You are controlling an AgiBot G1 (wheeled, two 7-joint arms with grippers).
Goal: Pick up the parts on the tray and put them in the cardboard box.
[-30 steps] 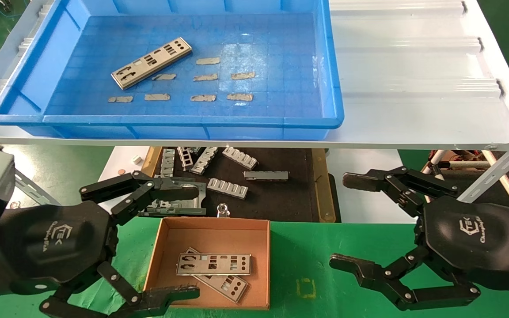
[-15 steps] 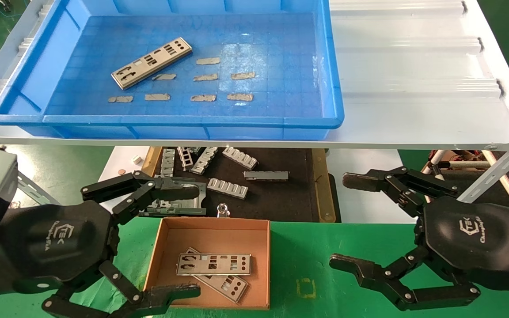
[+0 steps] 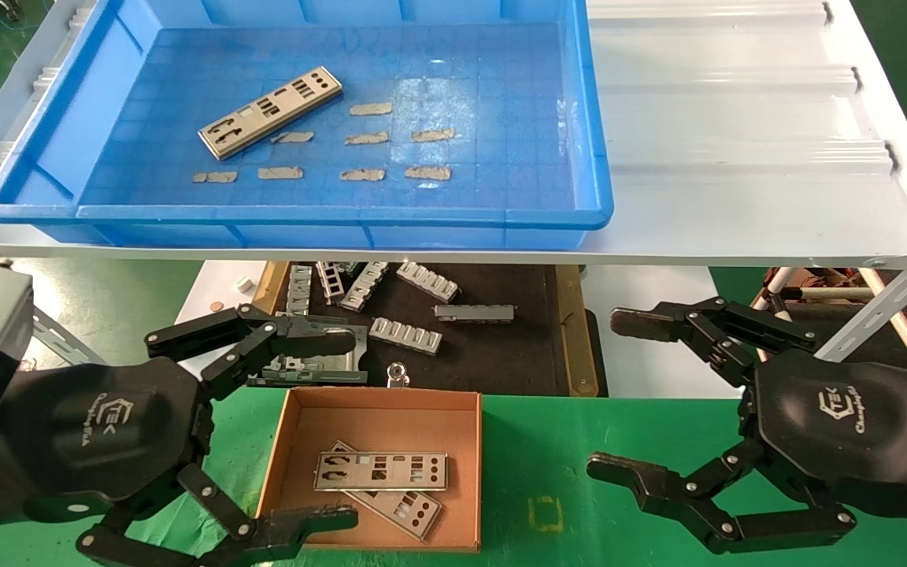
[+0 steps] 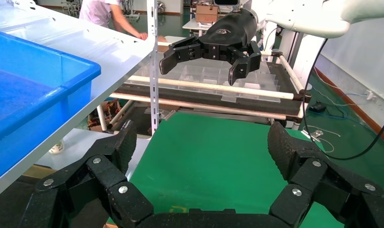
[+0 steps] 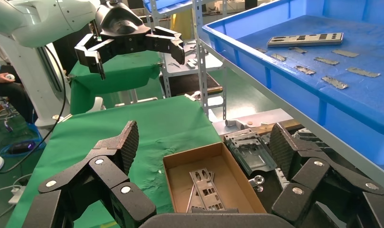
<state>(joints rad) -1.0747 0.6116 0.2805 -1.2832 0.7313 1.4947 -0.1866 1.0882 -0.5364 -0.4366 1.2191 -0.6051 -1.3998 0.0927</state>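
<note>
1. Our left gripper (image 3: 339, 429) hangs wide open beside the box (image 3: 296, 441) – nothing held.
2. One plate (image 3: 270, 112) lies in the tray (image 3: 587, 118); two plates (image 3: 381, 471) lie crossed in the box.
3. Our right gripper (image 3: 627, 398) hovers over the green mat (image 3: 548, 449), fingers spread.

White corrugated shelf (image 3: 737, 142) on steel posts w/ green-covered table (image 3: 619, 441) below; green floor (image 4: 365, 128), person (image 4: 109, 12) in bkgd.

Blue tray (image 3: 52, 134) on white shelf (image 3: 737, 157)
</note>
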